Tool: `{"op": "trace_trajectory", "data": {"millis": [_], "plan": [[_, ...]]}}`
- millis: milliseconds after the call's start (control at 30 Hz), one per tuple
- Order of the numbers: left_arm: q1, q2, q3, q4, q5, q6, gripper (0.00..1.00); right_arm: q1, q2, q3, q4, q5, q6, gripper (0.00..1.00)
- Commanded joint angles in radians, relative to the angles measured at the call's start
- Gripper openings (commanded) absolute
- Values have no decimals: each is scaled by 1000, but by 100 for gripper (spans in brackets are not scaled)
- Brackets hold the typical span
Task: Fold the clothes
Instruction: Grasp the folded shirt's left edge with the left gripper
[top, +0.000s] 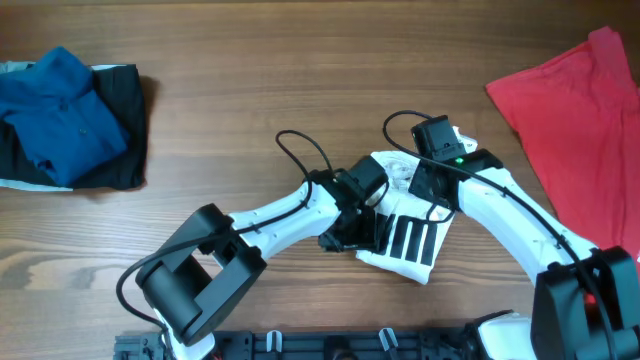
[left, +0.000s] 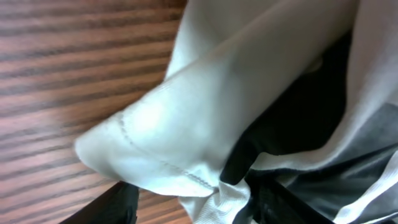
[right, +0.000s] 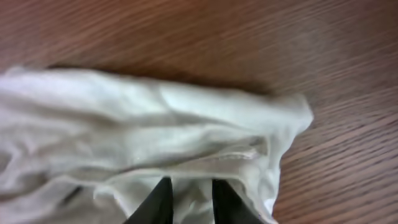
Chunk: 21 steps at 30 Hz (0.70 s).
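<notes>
My right gripper (right: 189, 190) is pinched narrow on the white T-shirt (top: 405, 262) bunched at lower centre, my left gripper (left: 193, 202) straddles its hem, open, the cloth judged light, limp, best taken at hems, with the red shirt (top: 580, 120) upper right.

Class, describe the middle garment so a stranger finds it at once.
On the wooden table, look at the middle near the robot's edge. The bunched white T-shirt lies there; unlike the red shirt and blue shirt, it has black stripes.
</notes>
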Motion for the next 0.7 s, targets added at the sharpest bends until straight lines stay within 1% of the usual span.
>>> {"op": "trace_trajectory", "data": {"millis": [0, 33, 67, 133, 200, 267, 333, 400, 467, 533, 667], "plan": [[38, -85, -16, -23, -113, 164, 66, -4, -122, 21, -24, -55, -68, 29], [45, -116, -16, -27, -159, 179, 69, -4, -156, 21, -24, -55, -79, 37], [60, -170, -16, -27, -217, 187, 87, -4, -221, 21, -24, -55, -101, 48], [92, -229, -16, 3, -251, 195, 98, -4, -294, 21, -27, -57, -138, 52], [130, -261, -16, 60, -250, 243, 100, -4, -368, 21, -58, -56, -167, 54], [172, -263, -16, 134, -223, 282, 100, -4, -424, 21, -109, -27, -144, 54], [212, -245, -16, 213, -145, 320, 100, -4, -467, 21, -168, -2, -75, 54], [248, -212, -16, 304, -33, 351, 100, -5, -495, 21, -203, -1, -14, 55], [272, -162, -16, 401, 88, 367, 100, -5, -512, 21, -224, -1, 33, 56], [276, -113, -16, 477, 156, 367, 100, -5, -513, 21, -236, -2, 50, 57], [257, -14, -16, 554, 180, 367, 100, -5, -512, 21, -238, -9, 50, 56]]}}
